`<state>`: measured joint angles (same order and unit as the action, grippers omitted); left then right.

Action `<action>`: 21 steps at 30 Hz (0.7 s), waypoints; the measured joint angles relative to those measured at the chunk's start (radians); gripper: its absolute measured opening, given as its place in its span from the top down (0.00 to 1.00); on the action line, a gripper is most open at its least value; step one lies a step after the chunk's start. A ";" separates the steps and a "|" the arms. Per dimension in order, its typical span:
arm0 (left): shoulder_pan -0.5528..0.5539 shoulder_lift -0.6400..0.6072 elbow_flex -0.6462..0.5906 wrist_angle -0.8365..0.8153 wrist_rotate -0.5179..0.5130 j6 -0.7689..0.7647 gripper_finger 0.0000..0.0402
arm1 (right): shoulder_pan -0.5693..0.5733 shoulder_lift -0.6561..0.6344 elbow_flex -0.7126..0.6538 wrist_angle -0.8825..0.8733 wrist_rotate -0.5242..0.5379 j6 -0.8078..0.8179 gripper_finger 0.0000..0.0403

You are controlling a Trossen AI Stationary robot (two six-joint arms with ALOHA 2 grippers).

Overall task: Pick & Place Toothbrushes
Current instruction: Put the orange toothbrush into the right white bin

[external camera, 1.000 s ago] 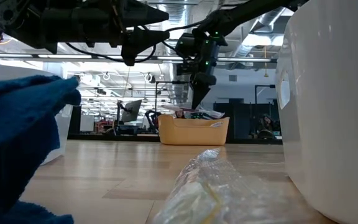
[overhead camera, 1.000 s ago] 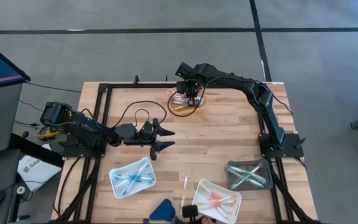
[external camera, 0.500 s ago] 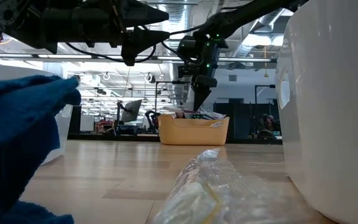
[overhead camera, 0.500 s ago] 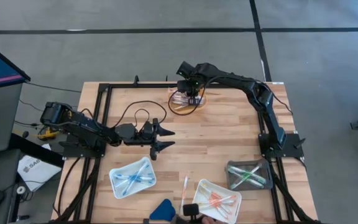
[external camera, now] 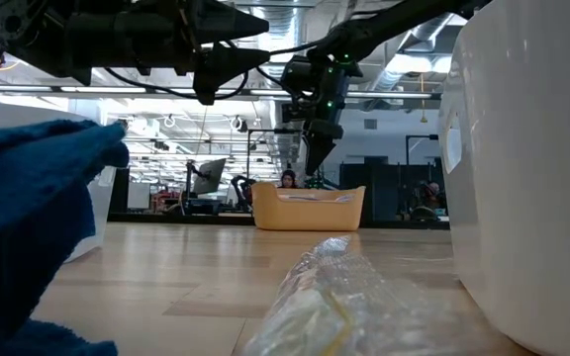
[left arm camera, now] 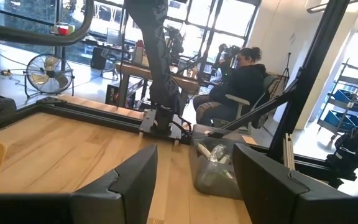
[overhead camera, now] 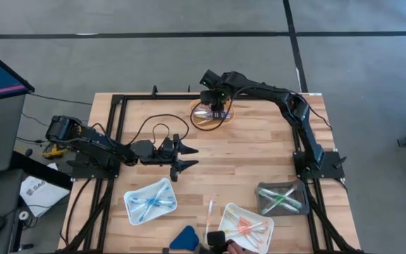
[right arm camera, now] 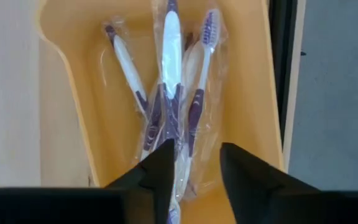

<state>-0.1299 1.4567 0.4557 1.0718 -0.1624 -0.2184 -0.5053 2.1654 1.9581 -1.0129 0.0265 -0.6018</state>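
Hovering part-open over wrapped toothbrushes (right arm camera: 173, 81) in yellow tray (right arm camera: 241, 93), right end effector (right arm camera: 194, 168) grips nothing; no legible writing.

I see at least four purple-and-white plastic toothbrushes (right arm camera: 169, 93) in clear wrappers, lying fanned in the yellow tray (right arm camera: 241, 74), handles crossing (heads pointing apart). Others lie sorted by colour: blue ones (overhead camera: 150, 202), orange-pink ones (overhead camera: 245, 227), green ones (overhead camera: 282, 200), and one loose on the bench (overhead camera: 211, 210).

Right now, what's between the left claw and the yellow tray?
Only bare tabletop lies between the left claw and the yellow tray, seen in the high view.
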 joint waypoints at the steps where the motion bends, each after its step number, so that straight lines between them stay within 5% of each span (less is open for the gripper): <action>1: 0.000 0.000 0.000 0.000 0.002 0.000 0.49 | 0.000 0.000 0.000 0.000 0.000 0.000 0.69; 10: 0.000 0.000 0.000 0.000 0.002 0.000 0.49 | 0.027 0.000 0.128 -0.145 0.008 0.079 0.54; 21: 0.000 0.000 0.001 0.030 0.016 -0.007 0.49 | 0.171 -0.007 0.365 -0.555 -0.093 0.333 0.57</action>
<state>-0.1296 1.4567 0.4567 1.1017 -0.1462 -0.2258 -0.3341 2.1588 2.3229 -1.5677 -0.0664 -0.2692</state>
